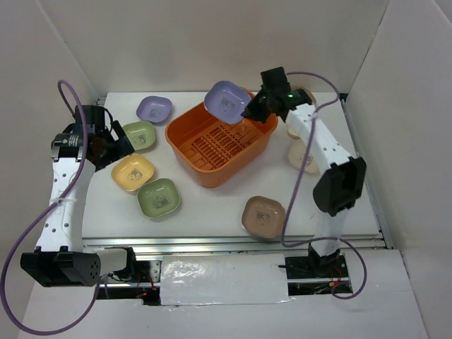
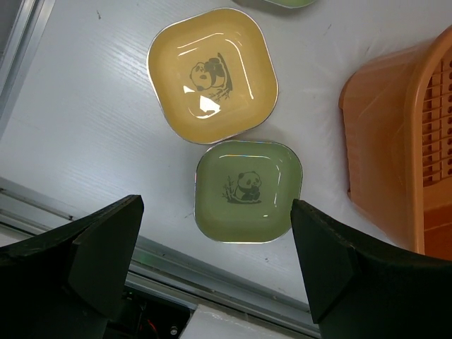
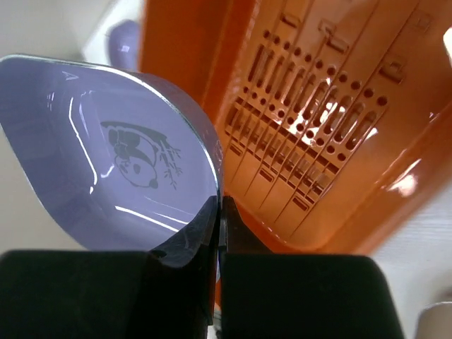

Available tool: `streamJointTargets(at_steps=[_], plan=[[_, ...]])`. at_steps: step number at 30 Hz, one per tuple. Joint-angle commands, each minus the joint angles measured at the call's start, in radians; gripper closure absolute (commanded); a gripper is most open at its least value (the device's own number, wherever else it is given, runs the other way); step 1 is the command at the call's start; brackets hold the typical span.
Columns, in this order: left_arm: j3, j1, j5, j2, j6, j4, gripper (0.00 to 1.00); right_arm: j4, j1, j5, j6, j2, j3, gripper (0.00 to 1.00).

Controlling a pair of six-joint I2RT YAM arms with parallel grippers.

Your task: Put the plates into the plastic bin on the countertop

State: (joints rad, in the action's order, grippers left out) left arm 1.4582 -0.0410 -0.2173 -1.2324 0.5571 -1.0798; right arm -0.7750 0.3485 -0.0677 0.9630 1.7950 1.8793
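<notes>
My right gripper (image 1: 246, 113) (image 3: 220, 206) is shut on the rim of a purple plate (image 1: 226, 100) (image 3: 106, 162), held tilted above the back edge of the orange plastic bin (image 1: 214, 173) (image 3: 332, 106). The bin's slotted bottom holds no plate. My left gripper (image 1: 124, 138) (image 2: 215, 212) hangs open above the white countertop (image 1: 212, 215). Under it lie a yellow plate (image 1: 133, 171) (image 2: 212, 74) and a green plate (image 1: 158, 197) (image 2: 247, 191), untouched. Another purple plate (image 1: 154, 108) and a second green plate (image 1: 140, 134) lie at the back left.
A brown plate (image 1: 263, 215) sits near the front edge, right of centre. Cream plates (image 1: 299, 152) lie at the right, partly behind my right arm. A metal rail (image 1: 233, 242) (image 2: 212, 272) runs along the front. White walls close in three sides.
</notes>
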Motion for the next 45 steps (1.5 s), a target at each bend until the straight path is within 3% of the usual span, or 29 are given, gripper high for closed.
streamJointTargets(at_steps=[1,8,14,17,21,23,24,25,26,32,35,39,42,43,45], plan=[[0.004,-0.016,0.013,0.013,0.024,0.003,0.01,-0.047,0.044,0.053,0.124,0.119,0.118,1.00],[-0.051,-0.020,0.019,0.020,0.041,0.009,0.01,-0.107,0.093,0.204,0.250,0.306,0.207,1.00],[-0.119,-0.022,0.019,0.037,0.056,0.015,0.01,-0.131,0.101,0.239,0.296,0.394,0.227,1.00],[-0.157,-0.022,0.018,0.045,0.064,0.018,0.01,-0.126,0.109,0.244,0.293,0.409,0.225,0.93],[-0.229,-0.022,0.019,0.054,0.096,0.035,0.01,-0.096,0.116,0.210,0.286,0.409,0.213,0.53],[-0.278,-0.023,0.036,0.057,0.113,0.049,0.01,-0.076,0.125,0.198,0.269,0.409,0.242,0.45],[-0.310,-0.025,0.041,0.063,0.121,0.063,0.01,-0.060,0.130,0.189,0.257,0.405,0.259,0.26],[-0.324,-0.026,0.050,0.067,0.124,0.069,0.01,-0.053,0.135,0.181,0.240,0.400,0.277,0.18],[-0.340,-0.026,0.062,0.074,0.135,0.073,0.01,-0.044,0.138,0.175,0.214,0.394,0.323,0.00],[-0.485,-0.028,0.094,0.073,0.170,0.162,0.01,0.109,0.150,0.089,0.048,0.253,0.440,0.00],[-0.541,-0.028,0.128,0.021,0.176,0.210,0.01,0.203,0.159,0.017,-0.079,0.115,0.416,0.00],[-0.575,-0.022,0.153,-0.030,0.202,0.264,0.05,0.188,0.153,-0.046,-0.125,-0.002,0.359,0.00],[-0.607,-0.013,0.141,-0.088,0.219,0.313,0.17,0.158,0.149,-0.075,-0.159,-0.080,0.305,0.00],[-0.616,-0.013,0.142,-0.120,0.224,0.342,0.32,0.155,0.147,-0.090,-0.165,-0.116,0.270,0.00],[-0.647,-0.013,0.127,-0.153,0.245,0.368,0.42,0.149,0.141,-0.098,-0.191,-0.153,0.235,0.00]])
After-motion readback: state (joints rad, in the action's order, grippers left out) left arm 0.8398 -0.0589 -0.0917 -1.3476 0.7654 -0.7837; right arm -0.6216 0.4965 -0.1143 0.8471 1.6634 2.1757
